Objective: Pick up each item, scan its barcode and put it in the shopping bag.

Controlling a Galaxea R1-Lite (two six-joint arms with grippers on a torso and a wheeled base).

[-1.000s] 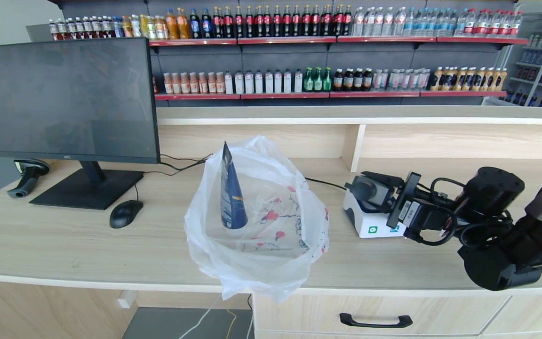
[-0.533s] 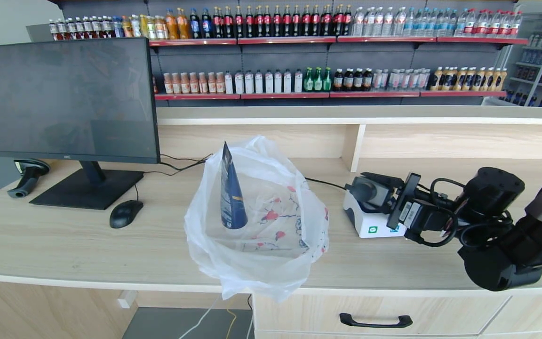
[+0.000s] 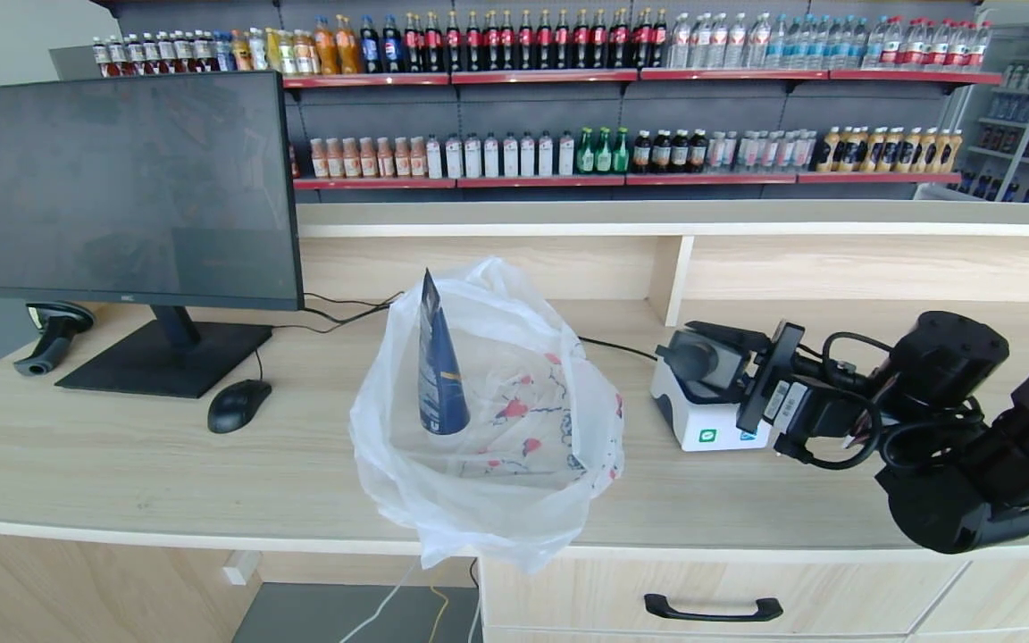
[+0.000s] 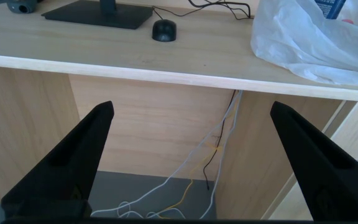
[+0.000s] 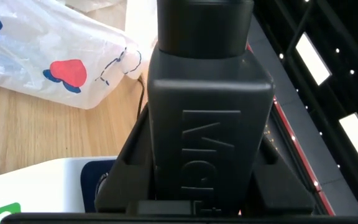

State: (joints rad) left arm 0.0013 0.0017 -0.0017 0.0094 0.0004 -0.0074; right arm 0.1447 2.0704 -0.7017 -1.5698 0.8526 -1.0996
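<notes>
A white plastic shopping bag (image 3: 514, 446) stands open at the counter's front middle, with a dark blue tube (image 3: 439, 366) upright inside it. To its right a black bottle is held over a white barcode scanner. My right gripper (image 3: 742, 368) is shut on the bottle; up close the bottle's black body (image 5: 207, 124) stands between the fingers, with the bag (image 5: 55, 56) beyond it. My left gripper (image 4: 191, 111) hangs open and holds nothing, above the level of the counter's front edge, with the bag (image 4: 303, 37) beyond it.
A dark monitor (image 3: 130, 187) stands at the back left with a black mouse (image 3: 238, 404) before it and a handheld scanner (image 3: 54, 338) beside its foot. Cables run behind the bag. A raised shelf edges the counter's back. Drink shelves fill the background.
My right arm has shifted slightly to the right and up, the black bottle still in its grip. The bag and tube have not moved.
</notes>
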